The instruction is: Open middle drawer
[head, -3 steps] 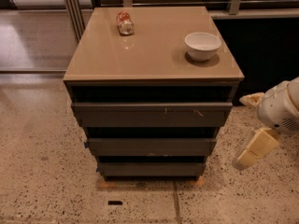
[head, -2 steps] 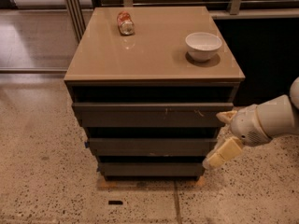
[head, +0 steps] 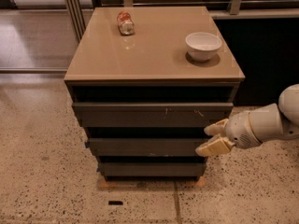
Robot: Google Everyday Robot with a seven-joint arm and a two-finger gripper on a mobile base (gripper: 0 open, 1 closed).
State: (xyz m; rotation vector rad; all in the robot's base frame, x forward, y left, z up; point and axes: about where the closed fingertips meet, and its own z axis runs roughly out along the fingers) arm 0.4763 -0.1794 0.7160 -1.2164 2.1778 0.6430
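Note:
The cabinet has three dark grey drawer fronts stacked under a tan top. The middle drawer (head: 145,146) is the one of middling width and its front sits shut, flush with the stack. My gripper (head: 211,138) comes in from the right on a white arm (head: 266,124). It sits at the right end of the middle drawer front, with one cream finger (head: 216,127) above the other (head: 211,148). The fingers are spread apart and hold nothing. I cannot tell whether they touch the front.
The widest top front (head: 152,114) has pale scratches; the narrowest bottom front (head: 152,169) is near the floor. A white bowl (head: 203,45) and a lying can (head: 125,22) rest on the tan cabinet top (head: 154,64). Speckled floor surrounds the cabinet; a dark wall stands behind at the right.
My gripper has moved left from beside the cabinet to the right end of the middle drawer front. The drawers have not moved.

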